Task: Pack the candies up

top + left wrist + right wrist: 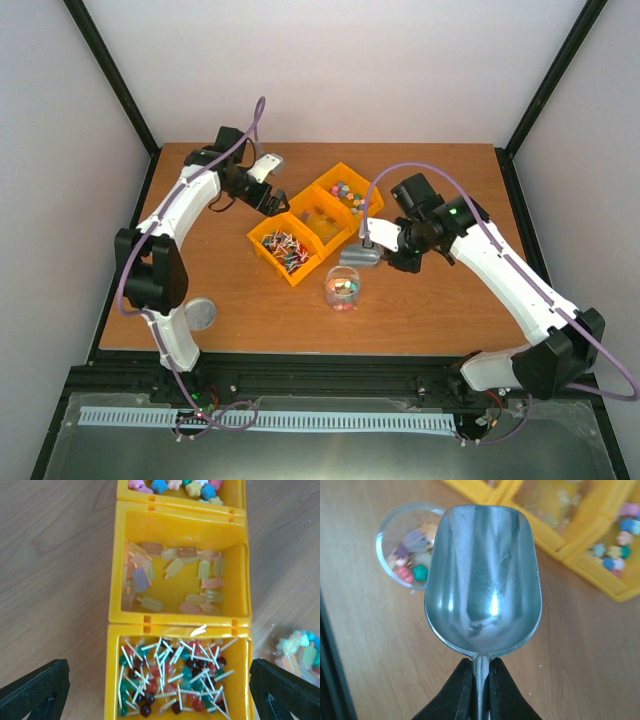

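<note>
Right fingers (pixel 457 695) clench an empty scoop (pixel 482 580) beside tiny multicoloured candies (pixel 412 560); left fingers (pixel 35 690) gape.

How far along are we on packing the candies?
Done: the clear jar holds a shallow layer of candies. In hand: the right claw grips the metal scoop, empty, near the jar. To do: many candies sit in the yellow bin, and the grey disc, probably the lid, lies apart from the open jar.

top: high, rear, whole table (pixel 430 300) | L wrist: close over bins (pixel 180 623) | R wrist: close over scoop (pixel 482 570), shares bins
</note>
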Robot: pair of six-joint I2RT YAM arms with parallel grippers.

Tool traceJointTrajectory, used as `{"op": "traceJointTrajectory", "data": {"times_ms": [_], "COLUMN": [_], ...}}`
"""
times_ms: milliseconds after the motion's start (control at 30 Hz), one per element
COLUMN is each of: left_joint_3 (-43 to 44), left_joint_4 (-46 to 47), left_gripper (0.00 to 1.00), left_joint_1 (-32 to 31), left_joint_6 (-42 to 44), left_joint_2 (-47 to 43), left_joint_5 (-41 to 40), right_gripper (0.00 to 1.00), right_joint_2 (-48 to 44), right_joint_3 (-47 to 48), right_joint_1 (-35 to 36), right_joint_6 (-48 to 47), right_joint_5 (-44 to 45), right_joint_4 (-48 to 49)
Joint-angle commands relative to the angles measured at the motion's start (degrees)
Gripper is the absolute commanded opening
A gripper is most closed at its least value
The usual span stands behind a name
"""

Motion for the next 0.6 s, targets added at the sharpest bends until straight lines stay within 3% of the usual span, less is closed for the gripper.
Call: {"op": "traceJointTrajectory", "data": {"times_ms": [0,367,567], "left_joint_3": [0.3,-3.22,-6.49], "left_joint_4": [-6.08,-13.43,-17.55], "left_gripper": [1.0,1.0,1.0], "left_joint_1": [3.58,6.89,7.65], "left_joint_6": [2.92,5.21,9.28], "left_joint_2": [-2.82,-6.85,-8.02], "left_joint_5": [3.67,0.65,-1.41], "right_gripper": [0.03,0.03,0.03], "right_joint_2": [-4.02,-7.23,-2.75], "right_joint_3": [-4.1,-22.88,-29.87], "right_joint_1": [-4.75,-23.76,-27.9], "right_joint_6": [9.63,30.55,35.1], "right_joint_5": [-2.62,-1.35,-2.11], "right_joint_4": [13.95,41.54,54.12]}}
